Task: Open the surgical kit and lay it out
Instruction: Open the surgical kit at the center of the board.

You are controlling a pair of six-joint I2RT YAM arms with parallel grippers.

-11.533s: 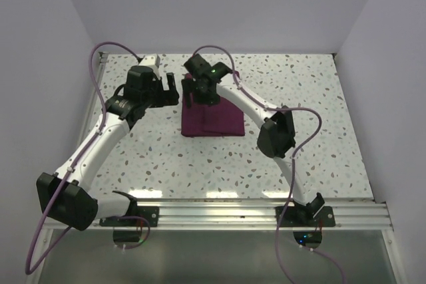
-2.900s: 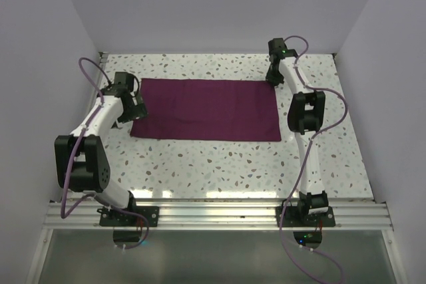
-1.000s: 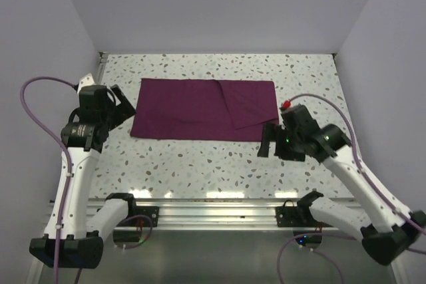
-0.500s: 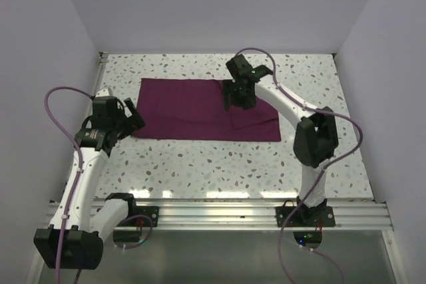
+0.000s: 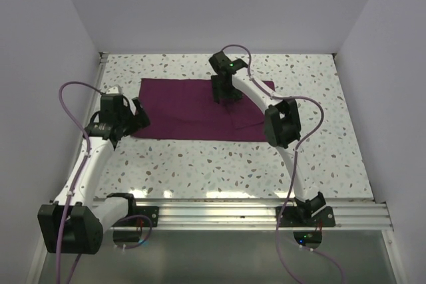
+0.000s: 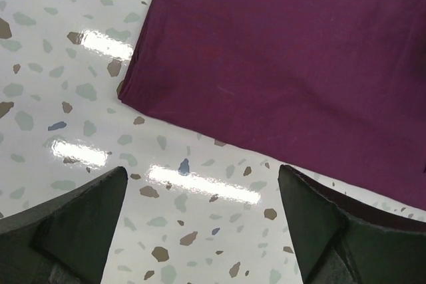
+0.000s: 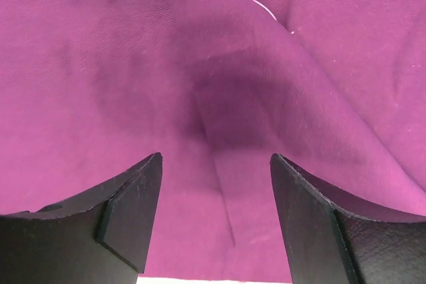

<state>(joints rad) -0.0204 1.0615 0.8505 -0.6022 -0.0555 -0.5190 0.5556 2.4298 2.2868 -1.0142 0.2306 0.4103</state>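
Observation:
The dark purple cloth wrap (image 5: 180, 108) lies spread flat across the back of the table, with a flap folded over on its right part. No steel tray or instruments show in any view. My right gripper (image 5: 224, 95) is open just above the cloth's upper middle. In the right wrist view its jaws (image 7: 216, 177) straddle a soft fold ridge in the cloth (image 7: 100, 64). My left gripper (image 5: 140, 114) is open at the cloth's left edge. In the left wrist view it (image 6: 203, 191) hovers over bare table beside the cloth's corner (image 6: 279, 64).
The speckled terrazzo table (image 5: 219, 164) is walled on the left, back and right. An aluminium rail (image 5: 213, 214) with the arm bases runs along the near edge. The right arm's links and purple cable (image 5: 279, 124) hang over the cloth's right part.
The wrap went from a small folded bundle to spread wide, then a right flap folded over. Since half a second ago my right gripper moved left and back, and my left gripper moved toward the cloth's edge.

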